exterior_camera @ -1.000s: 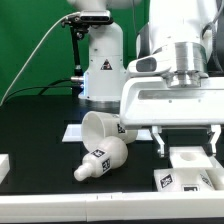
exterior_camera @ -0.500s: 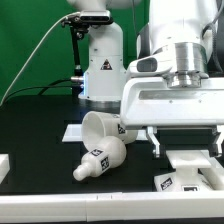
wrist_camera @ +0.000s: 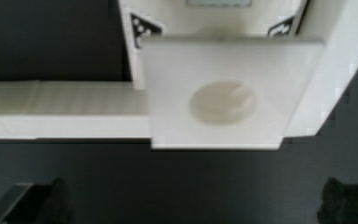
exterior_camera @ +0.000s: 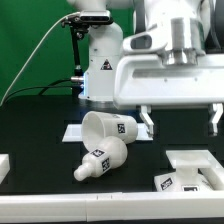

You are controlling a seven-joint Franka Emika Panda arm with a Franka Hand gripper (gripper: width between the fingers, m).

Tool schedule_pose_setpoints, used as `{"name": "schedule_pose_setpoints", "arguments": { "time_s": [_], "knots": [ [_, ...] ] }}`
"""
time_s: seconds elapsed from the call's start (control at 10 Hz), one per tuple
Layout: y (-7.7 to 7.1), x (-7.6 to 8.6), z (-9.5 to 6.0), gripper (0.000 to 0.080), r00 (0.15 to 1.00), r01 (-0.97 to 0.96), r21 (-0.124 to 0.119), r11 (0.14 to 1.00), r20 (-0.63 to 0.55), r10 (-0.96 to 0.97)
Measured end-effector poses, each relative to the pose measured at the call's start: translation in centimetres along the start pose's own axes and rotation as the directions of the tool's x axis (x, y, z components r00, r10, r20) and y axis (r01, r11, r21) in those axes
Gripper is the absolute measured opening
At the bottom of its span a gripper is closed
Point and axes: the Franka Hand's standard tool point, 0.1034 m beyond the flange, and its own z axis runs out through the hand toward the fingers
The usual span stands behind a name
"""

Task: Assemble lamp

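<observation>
The blocky white lamp base (exterior_camera: 193,172) sits at the front of the exterior view's right, its tags facing the front. In the wrist view the base (wrist_camera: 229,95) lies straight below the camera, with its round socket showing. My gripper (exterior_camera: 180,124) hangs above the base, open wide and empty. Only its dark fingertips (wrist_camera: 28,203) show at the wrist view's corners, well apart from the base. The tapered shade (exterior_camera: 108,128) lies on its side mid-table. The ball bulb (exterior_camera: 100,160) lies on its side in front of the shade.
The marker board (exterior_camera: 72,132) lies flat behind the shade. A white block (exterior_camera: 3,166) sits at the exterior view's left edge. A white bar (wrist_camera: 51,110) runs beside the base in the wrist view. The robot's white pedestal (exterior_camera: 100,65) stands at the back.
My gripper has risen straight up from around the base, still open. The base has shifted slightly; the shade and bulb have stayed in place.
</observation>
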Motion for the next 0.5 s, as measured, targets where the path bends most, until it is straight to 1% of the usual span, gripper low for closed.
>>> {"name": "schedule_pose_setpoints", "arguments": {
  "time_s": [0.1, 0.2, 0.3, 0.5],
  "knots": [
    [0.37, 1.38, -0.82, 0.0699, 0.999, -0.021, 0.010, 1.000, 0.030, 0.021],
    [0.25, 1.44, -0.61, 0.0699, 1.000, -0.016, 0.007, 1.000, 0.006, 0.016],
    [0.22, 0.91, -0.34, 0.0699, 1.000, -0.014, 0.006, 1.000, 0.015, 0.014],
    [0.28, 0.92, -0.33, 0.0699, 1.000, -0.006, 0.005, 1.000, 0.015, 0.006]
  ]
}}
